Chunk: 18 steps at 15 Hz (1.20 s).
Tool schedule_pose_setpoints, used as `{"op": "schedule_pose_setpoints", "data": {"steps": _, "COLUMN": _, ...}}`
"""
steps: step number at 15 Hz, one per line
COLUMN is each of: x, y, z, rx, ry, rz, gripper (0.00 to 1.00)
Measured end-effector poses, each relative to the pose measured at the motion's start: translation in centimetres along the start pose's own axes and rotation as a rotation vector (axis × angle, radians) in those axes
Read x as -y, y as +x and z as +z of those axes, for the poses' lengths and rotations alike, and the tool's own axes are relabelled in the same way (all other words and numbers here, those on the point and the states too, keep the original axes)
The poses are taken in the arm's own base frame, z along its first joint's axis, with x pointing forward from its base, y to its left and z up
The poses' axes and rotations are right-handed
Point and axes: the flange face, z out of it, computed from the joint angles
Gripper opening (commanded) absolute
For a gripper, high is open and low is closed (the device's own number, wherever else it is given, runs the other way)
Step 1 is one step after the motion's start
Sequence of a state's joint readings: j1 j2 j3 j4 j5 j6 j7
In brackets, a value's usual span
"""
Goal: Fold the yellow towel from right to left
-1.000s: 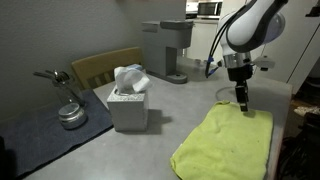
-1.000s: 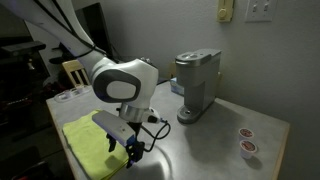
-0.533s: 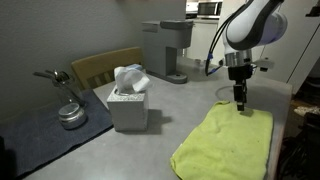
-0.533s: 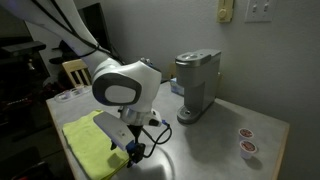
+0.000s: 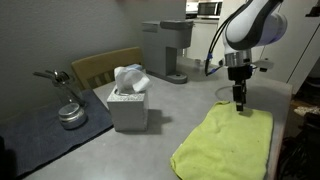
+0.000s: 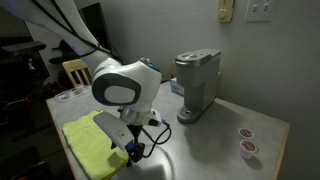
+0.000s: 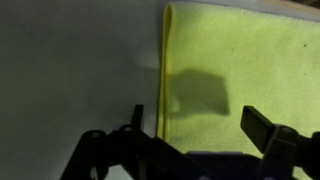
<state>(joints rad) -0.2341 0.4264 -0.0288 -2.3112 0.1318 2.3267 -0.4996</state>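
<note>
Black Robotiq gripper (image 7: pixel 195 122) hovers with jaws spread wide, the soft yellow cloth towel (image 7: pixel 240 60) flat on the grey table (image 7: pixel 70 60) beneath them, its hem just inside one jaw, so drop straight and pinch that hem cleanly.

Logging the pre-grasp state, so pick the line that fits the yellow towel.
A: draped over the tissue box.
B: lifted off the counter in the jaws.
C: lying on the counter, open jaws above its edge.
C: the yellow towel lies spread on the counter, and the wrist view shows the gripper with jaws apart over its edge.
</note>
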Motion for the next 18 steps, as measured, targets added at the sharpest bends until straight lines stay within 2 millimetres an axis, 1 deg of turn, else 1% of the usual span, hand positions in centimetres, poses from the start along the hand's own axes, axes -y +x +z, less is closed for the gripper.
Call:
{"op": "schedule_pose_setpoints", "data": {"steps": 1, "x": 0.0, "y": 0.0, "z": 0.0, "rx": -0.002, "ry": 0.002, "rz": 0.001, "gripper": 0.90}}
{"op": "schedule_pose_setpoints", "data": {"steps": 2, "x": 0.0, "y": 0.0, "z": 0.0, "rx": -0.004, "ry": 0.006, "rz": 0.002, "gripper": 0.72}}
{"op": "schedule_pose_setpoints", "data": {"steps": 3, "x": 0.0, "y": 0.0, "z": 0.1, "rx": -0.006, "ry": 0.011, "rz": 0.003, "gripper": 0.68}}
{"op": "schedule_pose_setpoints", "data": {"steps": 6, "x": -0.2, "y": -0.1, "z": -0.1, "rx": -0.018, "ry": 0.025, "rz": 0.004, "gripper": 0.48}}
{"op": "schedule_pose_setpoints", "data": {"steps": 7, "x": -0.4, "y": -0.2, "z": -0.2, "rx": -0.022, "ry": 0.026, "rz": 0.004, "gripper": 0.46}}
{"op": "schedule_pose_setpoints", "data": {"steps": 8, "x": -0.6, "y": -0.3, "z": -0.3, "rx": -0.025, "ry": 0.028, "rz": 0.004, "gripper": 0.41}}
{"op": "schedule_pose_setpoints", "data": {"steps": 10, "x": -1.0, "y": -0.4, "z": -0.4, "rx": -0.030, "ry": 0.030, "rz": 0.005, "gripper": 0.35}}
{"op": "schedule_pose_setpoints", "data": {"steps": 11, "x": -1.2, "y": -0.4, "z": -0.4, "rx": -0.032, "ry": 0.032, "rz": 0.004, "gripper": 0.34}}
{"op": "schedule_pose_setpoints", "data": {"steps": 12, "x": -1.3, "y": -0.5, "z": -0.4, "rx": -0.032, "ry": 0.034, "rz": 0.003, "gripper": 0.35}}
{"op": "schedule_pose_setpoints", "data": {"steps": 14, "x": -1.4, "y": -0.5, "z": -0.4, "rx": -0.035, "ry": 0.037, "rz": 0.001, "gripper": 0.34}}
{"op": "schedule_pose_setpoints", "data": {"steps": 15, "x": -1.4, "y": -0.5, "z": -0.4, "rx": -0.036, "ry": 0.039, "rz": 0.000, "gripper": 0.30}}
{"op": "schedule_pose_setpoints", "data": {"steps": 16, "x": -1.4, "y": -0.5, "z": -0.4, "rx": -0.036, "ry": 0.040, "rz": -0.001, "gripper": 0.11}}
{"op": "schedule_pose_setpoints", "data": {"steps": 17, "x": -1.5, "y": -0.6, "z": -0.4, "rx": -0.037, "ry": 0.041, "rz": -0.003, "gripper": 0.07}}
{"op": "schedule_pose_setpoints", "data": {"steps": 18, "x": -1.5, "y": -0.6, "z": -0.4, "rx": -0.037, "ry": 0.042, "rz": -0.005, "gripper": 0.01}}
